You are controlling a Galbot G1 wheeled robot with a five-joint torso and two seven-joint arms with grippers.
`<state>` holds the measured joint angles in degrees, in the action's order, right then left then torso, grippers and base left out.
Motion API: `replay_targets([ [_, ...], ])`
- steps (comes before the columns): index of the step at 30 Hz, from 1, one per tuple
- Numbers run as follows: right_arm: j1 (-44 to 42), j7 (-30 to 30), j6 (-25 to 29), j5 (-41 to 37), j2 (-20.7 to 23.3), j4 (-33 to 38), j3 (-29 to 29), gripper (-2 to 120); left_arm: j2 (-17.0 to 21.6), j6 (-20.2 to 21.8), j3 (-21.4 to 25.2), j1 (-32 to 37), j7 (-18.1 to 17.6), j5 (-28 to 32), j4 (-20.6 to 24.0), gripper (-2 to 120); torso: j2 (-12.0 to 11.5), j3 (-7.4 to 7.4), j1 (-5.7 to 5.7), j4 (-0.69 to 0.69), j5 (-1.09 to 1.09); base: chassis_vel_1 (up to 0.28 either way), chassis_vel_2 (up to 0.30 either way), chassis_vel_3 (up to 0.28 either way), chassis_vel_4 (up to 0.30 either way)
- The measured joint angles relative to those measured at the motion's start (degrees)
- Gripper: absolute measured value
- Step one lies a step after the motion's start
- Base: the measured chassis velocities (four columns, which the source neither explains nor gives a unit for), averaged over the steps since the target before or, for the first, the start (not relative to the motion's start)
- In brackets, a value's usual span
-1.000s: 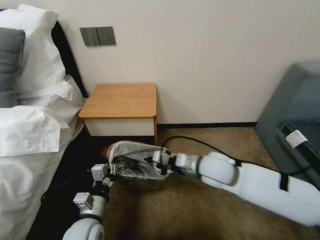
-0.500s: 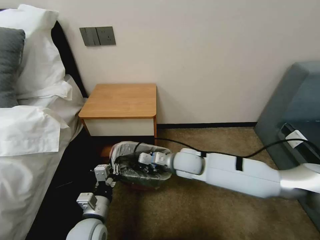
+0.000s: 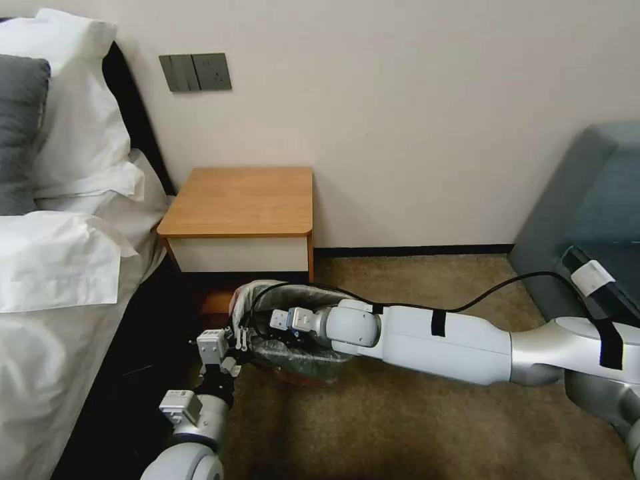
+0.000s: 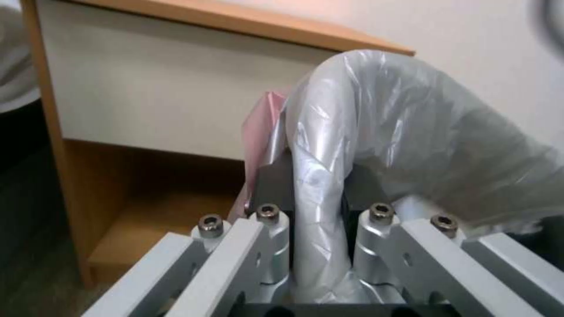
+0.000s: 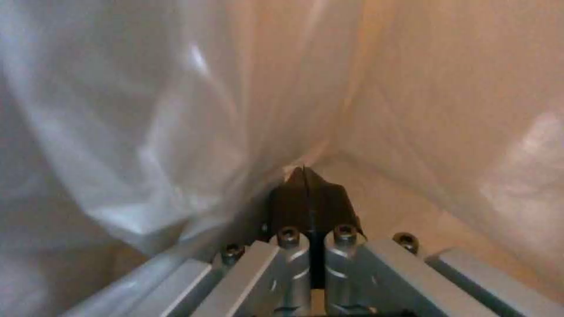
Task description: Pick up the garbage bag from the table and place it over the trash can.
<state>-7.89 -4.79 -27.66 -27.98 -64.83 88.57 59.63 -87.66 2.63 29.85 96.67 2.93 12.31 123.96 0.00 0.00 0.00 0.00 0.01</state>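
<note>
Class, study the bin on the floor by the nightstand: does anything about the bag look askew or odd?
Yes. The garbage bag sits unevenly on the trash can: it bulges up in a hump at the back, toward the table. The left gripper pinches a bunched fold; the right gripper, shut, pokes into the plastic.

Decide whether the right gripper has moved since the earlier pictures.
Yes. The right gripper has pushed further towards the robot's left inside the garbage bag, judged against the table.

White pillows and dark grey cushion stacked on white-sheeted bed at left. Grey wall switch plate on cream wall. Grey-blue upholstered armchair at right. Brown carpet underfoot.
</note>
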Motion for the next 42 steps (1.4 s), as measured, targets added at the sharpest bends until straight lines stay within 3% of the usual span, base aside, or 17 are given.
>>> replay_targets([
  [5,-1.8,0.7,0.3,-0.4,3.6,5.0,-3.0,0,0.1,0.3,0.6,-0.2,-0.3,0.5,-1.1,10,0.0,0.0,0.0,0.01,0.0,0.0,0.0,0.0,0.0],
  [8,-6.0,0.7,0.7,-0.2,9.5,12.8,-8.7,0,0.2,1.2,1.2,-0.9,-1.5,2.3,-2.8,10,0.0,0.0,0.0,0.01,-0.01,0.0,0.0,0.0,0.0],
  [11,-8.8,0.1,0.8,0.3,12.1,16.2,-11.7,0,0.1,1.8,1.4,-1.1,-2.0,3.1,-3.1,10,0.0,0.0,0.0,-0.02,0.0,0.0,0.0,0.0,0.0],
  [14,-20.4,-2.2,2.5,1.9,19.6,25.5,-23.9,0,0.3,5.5,1.0,-1.3,-3.9,9.4,-2.9,10,0.0,-0.01,0.0,-0.02,0.02,0.0,0.0,0.0,0.0],
  [15,-20.4,-2.2,2.5,1.9,19.6,25.5,-23.9,0,0.3,5.5,1.0,-1.3,-3.9,9.4,-2.9,10,0.0,-0.01,0.0,-0.02,0.02,0.0,0.0,0.0,0.0],
  [17,-27.2,-2.2,5.2,2.6,23.5,30.0,-31.3,0,0.7,9.5,0.5,-1.3,-5.2,15.4,-1.7,10,0.0,-0.01,0.0,-0.01,0.0,0.0,0.0,0.0,0.0],
  [18,-27.2,-2.2,5.2,2.6,23.5,30.0,-31.3,0,0.7,9.5,0.5,-1.3,-5.2,15.4,-1.7,10,0.0,-0.01,0.0,-0.01,0.0,0.0,0.0,0.0,0.0],
  [20,-34.4,-2.1,6.8,2.6,25.4,33.1,-39.2,3,1.1,14.7,0.4,-1.3,-6.2,20.6,-0.4,10,0.0,-0.01,-0.01,-0.01,0.0,0.0,0.0,0.0,0.0],
  [22,-36.7,-1.9,7.3,2.6,25.8,33.7,-41.5,5,1.3,16.2,0.5,-1.4,-6.4,22.0,-0.1,10,0.0,-0.01,0.0,-0.02,0.0,0.0,0.0,0.0,0.0],
  [24,-44.3,-0.2,8.5,2.2,25.1,34.9,-48.6,17,1.9,19.9,1.0,-1.4,-6.4,25.5,-0.1,10,0.0,-0.01,-0.01,-0.02,0.0,0.0,0.0,0.0,0.0],
  [28,-49.5,1.5,9.2,1.8,22.0,35.0,-54.9,27,2.6,22.4,1.4,-1.4,-5.7,25.5,-0.7,10,0.0,-0.01,-0.01,0.0,-0.01,0.0,0.0,0.0,0.0],
  [31,-55.5,2.2,10.0,2.1,14.9,34.7,-62.9,42,3.1,24.5,1.6,-1.0,-4.8,24.1,-1.8,10,0.0,-0.01,0.0,0.01,-0.01,0.0,0.0,0.0,0.0],
  [35,-58.8,2.3,10.7,3.4,11.0,34.2,-65.2,52,3.2,25.8,1.7,-0.6,-4.0,23.8,-2.1,10,0.0,-0.01,-0.01,0.0,-0.01,0.0,0.0,0.0,0.0],
  [37,-60.7,1.8,11.4,5.1,8.5,33.9,-65.7,62,2.9,25.9,1.7,-0.6,-3.7,23.6,-2.7,10,0.0,-0.01,-0.01,0.0,-0.01,0.0,0.0,0.0,0.0],
  [42,-61.2,1.1,11.7,6.3,6.7,33.8,-65.4,77,2.4,25.9,1.5,-0.8,-3.7,23.5,-3.7,10,0.0,0.0,-0.01,0.0,-0.01,0.0,0.0,0.0,0.0],
])
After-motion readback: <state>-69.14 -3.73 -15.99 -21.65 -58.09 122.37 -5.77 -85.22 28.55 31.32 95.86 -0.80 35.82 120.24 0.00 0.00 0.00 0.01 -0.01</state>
